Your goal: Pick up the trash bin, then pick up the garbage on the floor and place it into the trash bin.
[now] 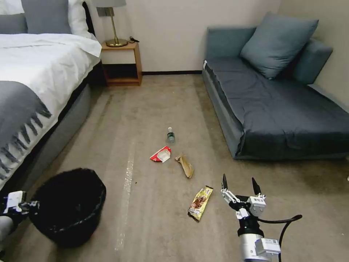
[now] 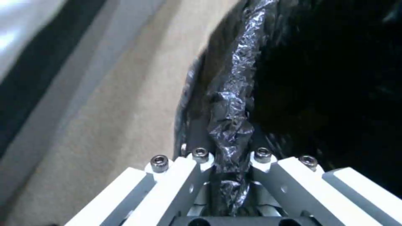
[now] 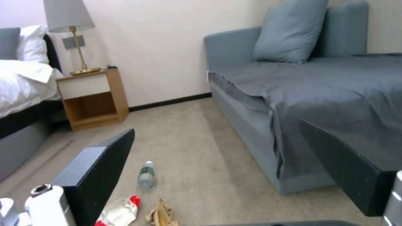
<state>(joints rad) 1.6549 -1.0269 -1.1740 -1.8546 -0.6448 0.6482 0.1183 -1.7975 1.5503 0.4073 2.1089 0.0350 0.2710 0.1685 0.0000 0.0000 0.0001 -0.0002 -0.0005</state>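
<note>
The left tool (image 2: 228, 175) is clamped on the bin's (image 1: 69, 205) bag-lined rim, beside the bed (image 1: 32, 72). Carton (image 1: 161, 154), bottle (image 1: 170, 135), paper bag (image 1: 185, 166) and wrapper (image 1: 200, 202) lie on the floor — the right tool (image 1: 240, 185), fingers apart, hovers just beside the wrapper.

Bedroom, hotel-like: made bed (image 1: 40, 69) with white linen and grey fringed throw, wooden nightstand (image 1: 121, 63) carrying a brass lamp (image 1: 112, 22), grey daybed sofa (image 1: 280, 109) with cushions, beige carpet (image 1: 145, 109) wall to wall
</note>
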